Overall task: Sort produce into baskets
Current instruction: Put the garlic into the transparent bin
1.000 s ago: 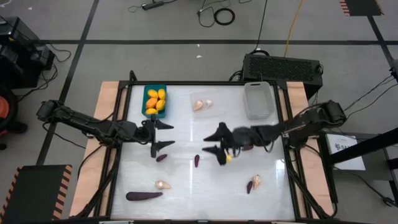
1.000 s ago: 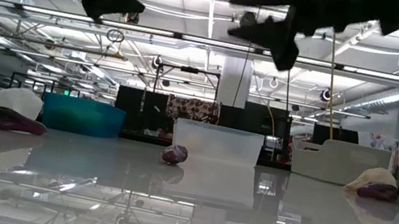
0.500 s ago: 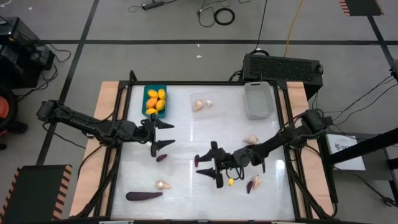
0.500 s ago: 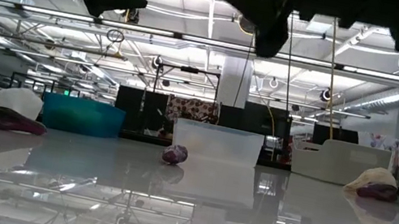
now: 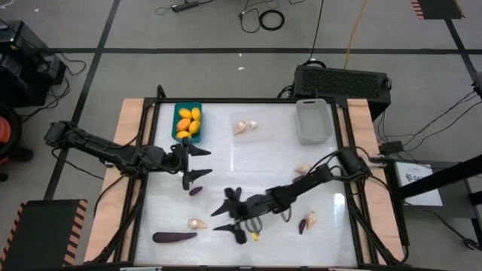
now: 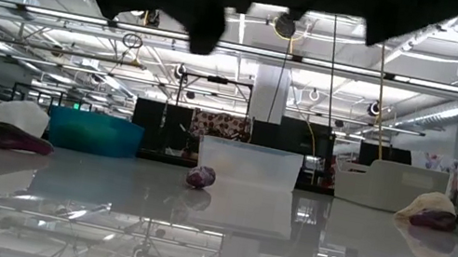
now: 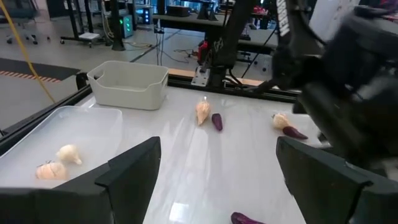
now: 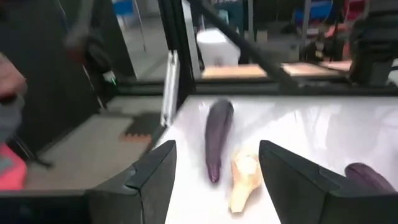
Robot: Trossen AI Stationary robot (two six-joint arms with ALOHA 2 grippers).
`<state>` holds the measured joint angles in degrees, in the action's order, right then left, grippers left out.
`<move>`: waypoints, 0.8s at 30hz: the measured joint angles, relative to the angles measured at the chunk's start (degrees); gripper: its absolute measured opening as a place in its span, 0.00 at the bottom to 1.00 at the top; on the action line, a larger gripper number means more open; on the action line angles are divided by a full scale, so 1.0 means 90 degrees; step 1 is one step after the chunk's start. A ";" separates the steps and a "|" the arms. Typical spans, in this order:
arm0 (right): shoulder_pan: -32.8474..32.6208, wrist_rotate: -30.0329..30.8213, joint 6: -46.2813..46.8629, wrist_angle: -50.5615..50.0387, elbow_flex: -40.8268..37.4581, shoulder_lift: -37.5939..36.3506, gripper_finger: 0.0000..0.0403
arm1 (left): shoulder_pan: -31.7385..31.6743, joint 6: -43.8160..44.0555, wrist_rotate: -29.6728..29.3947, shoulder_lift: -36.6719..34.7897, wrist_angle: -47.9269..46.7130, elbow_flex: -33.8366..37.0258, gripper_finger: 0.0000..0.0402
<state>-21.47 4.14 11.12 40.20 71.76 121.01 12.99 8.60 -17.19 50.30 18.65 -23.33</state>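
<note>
My right gripper (image 5: 224, 219) is open and empty, above the table's near middle. Its wrist view looks past the open fingers (image 8: 214, 180) at the long dark purple eggplant (image 8: 217, 137) and a cream garlic bulb (image 8: 244, 174) lying on the table. In the high view the eggplant (image 5: 175, 236) and the bulb (image 5: 197, 223) lie to the gripper's left. My left gripper (image 5: 197, 163) is open and empty, beside the teal basket (image 5: 176, 120) of yellow-orange ovals. A small purple piece (image 5: 196, 191) lies just near of the left gripper.
Two garlic bulbs (image 5: 245, 126) lie in the clear tray at the far middle. The white-grey basket (image 5: 312, 120) stands far right. More garlic (image 5: 303, 169) and a garlic-and-purple pair (image 5: 307, 221) lie to the right. A black box (image 5: 343, 79) is beyond the far edge.
My right gripper has swept from the table's middle toward the near edge and the left, toward the long eggplant and garlic bulb, and has stayed open. Its arm is now stretched out long across the table.
</note>
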 joint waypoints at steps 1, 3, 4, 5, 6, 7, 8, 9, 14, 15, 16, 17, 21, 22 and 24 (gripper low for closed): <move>0.0004 0.0001 -0.0068 -0.0345 0.0278 0.0133 0.55 | 0.0000 -0.0002 0.0000 0.0000 -0.0002 0.0000 0.81; 0.0008 0.0002 -0.0208 -0.0950 0.0801 0.0377 0.55 | 0.0000 -0.0001 0.0002 0.0000 0.0009 0.0000 0.81; 0.0018 0.0002 -0.0286 -0.1161 0.1078 0.0523 0.55 | 0.0000 -0.0002 0.0002 0.0000 0.0010 0.0000 0.81; 0.0027 0.0002 -0.0375 -0.1336 0.1323 0.0652 0.55 | 0.0000 -0.0002 0.0002 0.0000 0.0009 0.0000 0.81; 0.0029 0.0002 -0.0459 -0.1499 0.1530 0.0762 0.55 | 0.0000 -0.0002 0.0002 0.0000 0.0010 0.0000 0.81; 0.0036 0.0004 -0.0531 -0.1574 0.1744 0.0901 0.55 | 0.0000 -0.0002 0.0002 0.0000 0.0010 0.0000 0.81; 0.0041 0.0000 -0.0576 -0.1595 0.1937 0.1031 0.55 | 0.0000 -0.0002 0.0002 0.0000 0.0012 0.0000 0.81; 0.0044 0.0000 -0.0614 -0.1696 0.2090 0.1139 0.55 | 0.0000 -0.0002 0.0002 0.0000 0.0008 0.0000 0.81; 0.0044 0.0001 -0.0652 -0.2228 0.2674 0.1606 0.55 | 0.0000 -0.0002 0.0004 0.0000 -0.0006 0.0000 0.81; 0.0044 0.0000 -0.0654 -0.2295 0.2728 0.1668 0.55 | 0.0000 -0.0002 0.0005 0.0000 -0.0012 0.0000 0.81; 0.0044 0.0000 -0.0654 -0.2292 0.2763 0.1718 0.55 | 0.0000 -0.0004 0.0005 0.0000 -0.0015 0.0000 0.81; 0.0044 0.0002 -0.0657 -0.2294 0.2787 0.1753 0.55 | 0.0000 -0.0014 0.0005 0.0000 -0.0012 0.0000 0.81; 0.0065 -0.0002 -0.0674 -0.2223 0.2798 0.1837 0.55 | 0.0000 -0.0044 0.0004 0.0000 -0.0013 0.0000 0.81; 0.0081 -0.0002 -0.0658 -0.2224 0.2798 0.1840 0.55 | 0.0000 -0.0043 0.0005 0.0000 -0.0015 0.0000 0.81; 0.0092 0.0000 -0.0574 -0.2206 0.2798 0.1841 0.55 | 0.0000 -0.0039 0.0004 0.0000 -0.0013 0.0001 0.81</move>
<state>-20.64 4.14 5.96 20.34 96.95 137.58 12.99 8.25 -17.15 50.30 18.53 -23.33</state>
